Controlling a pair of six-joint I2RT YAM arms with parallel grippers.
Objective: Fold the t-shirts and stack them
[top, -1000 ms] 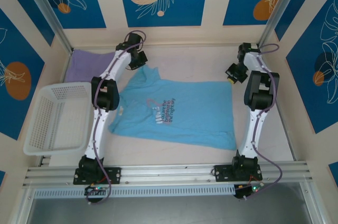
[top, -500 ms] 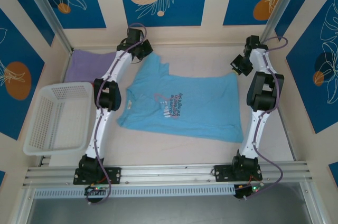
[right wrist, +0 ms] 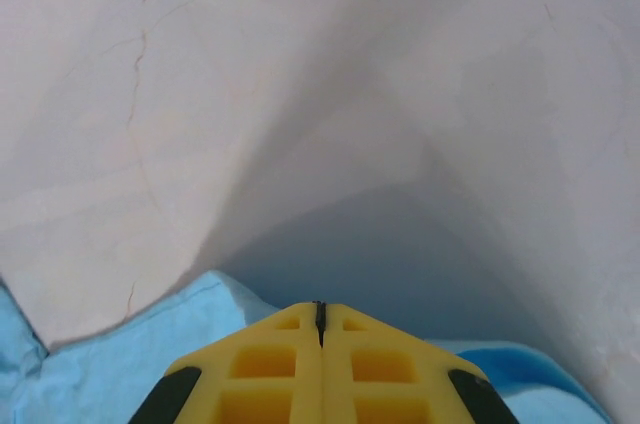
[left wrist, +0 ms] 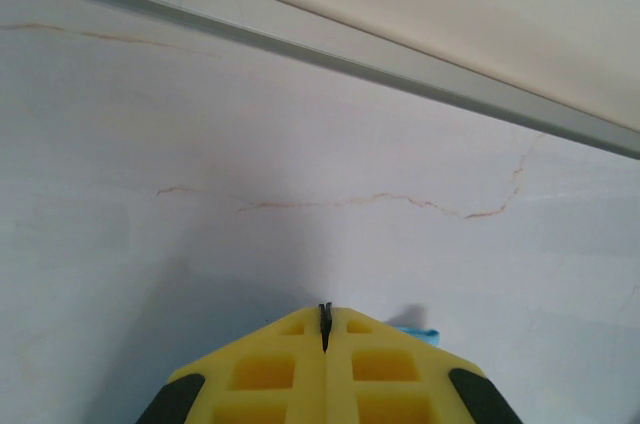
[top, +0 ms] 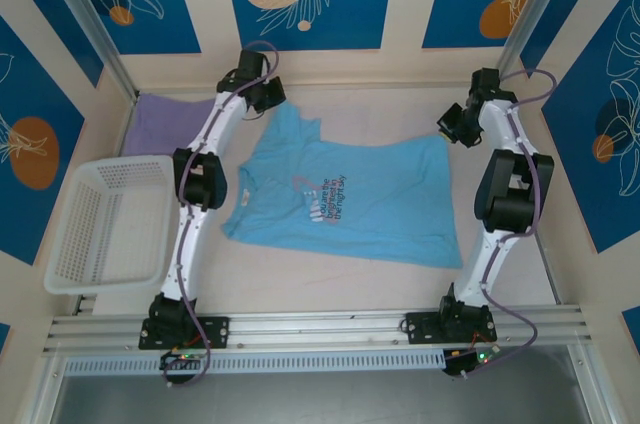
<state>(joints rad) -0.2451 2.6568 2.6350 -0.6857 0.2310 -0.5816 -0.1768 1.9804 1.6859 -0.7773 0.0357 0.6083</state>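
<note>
On table [top: 380,109], left hand [left wrist: 325,310] and right hand [right wrist: 320,307] clamp blue tee [top: 340,199].

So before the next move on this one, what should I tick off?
1. Left gripper shut on the far-left corner of the sky-blue t-shirt: ok, though just a sliver of blue cloth shows beside its fingers.
2. Right gripper shut on the far-right corner, with cloth on both sides of it: ok.
3. Sky-blue t-shirt spread out, lettering up: ok.
4. Shirt square to the table edge: not ok, it lies skewed.
5. Lavender t-shirt apart at the far left, not overlapped: ok. Whether it is folded: cannot tell.
6. White mesh basket clear of the blue shirt: ok.
</note>
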